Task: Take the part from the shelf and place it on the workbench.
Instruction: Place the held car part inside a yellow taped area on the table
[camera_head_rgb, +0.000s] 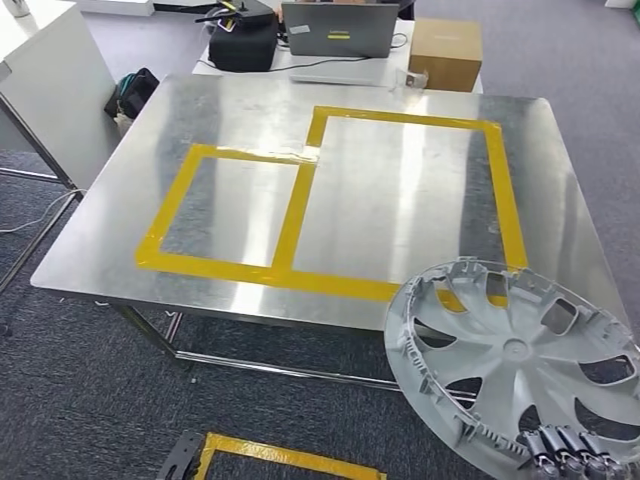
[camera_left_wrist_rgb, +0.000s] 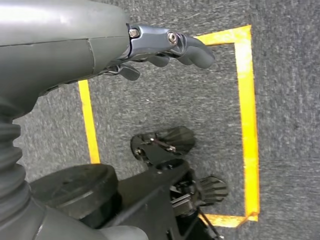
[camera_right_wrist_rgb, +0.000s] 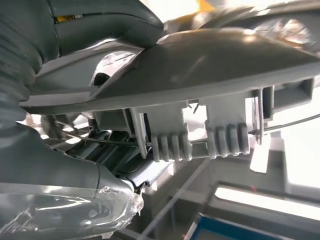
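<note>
A grey plastic wheel cover (camera_head_rgb: 517, 365), inner side up with ribs and clips showing, hangs over the near right corner of the metal workbench (camera_head_rgb: 226, 120). My right hand (camera_head_rgb: 566, 448) grips its near rim, fingers curled over the edge. In the right wrist view the wheel cover (camera_right_wrist_rgb: 211, 65) is very close, with my right hand (camera_right_wrist_rgb: 86, 185) clamped on it. The workbench carries two yellow tape rectangles, a small one (camera_head_rgb: 226, 205) and a larger one (camera_head_rgb: 407, 190). My left hand (camera_left_wrist_rgb: 166, 47) hangs above the carpet, fingers loosely extended with nothing in them.
A laptop (camera_head_rgb: 340, 28), a black bag (camera_head_rgb: 243, 42) and a cardboard box (camera_head_rgb: 445, 52) sit on a table behind the workbench. A white table stands at the left. A yellow tape square (camera_head_rgb: 287, 458) marks the grey carpet in front of the workbench.
</note>
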